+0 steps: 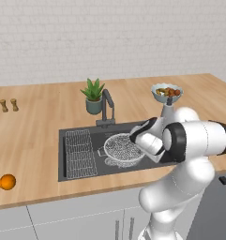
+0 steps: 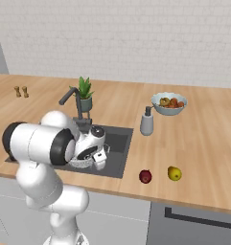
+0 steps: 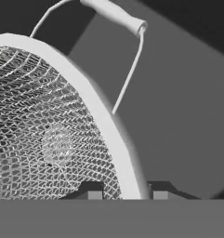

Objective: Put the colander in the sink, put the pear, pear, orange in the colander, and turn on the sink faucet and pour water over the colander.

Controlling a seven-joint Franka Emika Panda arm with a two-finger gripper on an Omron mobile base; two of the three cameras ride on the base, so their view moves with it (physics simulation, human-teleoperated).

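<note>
The colander (image 1: 120, 149) is a round wire-mesh bowl with small handles, and it sits inside the dark sink (image 1: 62, 154). My gripper (image 3: 126, 191) is open around the colander's (image 3: 53, 139) white rim, one fingertip inside the mesh and one outside. The hand (image 1: 146, 135) reaches down over the bowl's right side. An orange (image 1: 7, 182) lies on the counter far left of the sink. A dark red pear (image 2: 145, 176) and a yellow pear (image 2: 174, 173) lie on the counter right of the sink (image 2: 118, 142). The faucet (image 1: 107, 107) stands behind the basin, and no stream falls from its spout.
A flat wire rack (image 1: 80, 153) fills the sink's left part. A potted plant (image 1: 93, 96) stands beside the faucet. A pale fruit bowl (image 2: 168, 103) and a grey bottle (image 2: 146, 122) stand right of the sink. Two small shakers (image 1: 9, 105) are at the far left.
</note>
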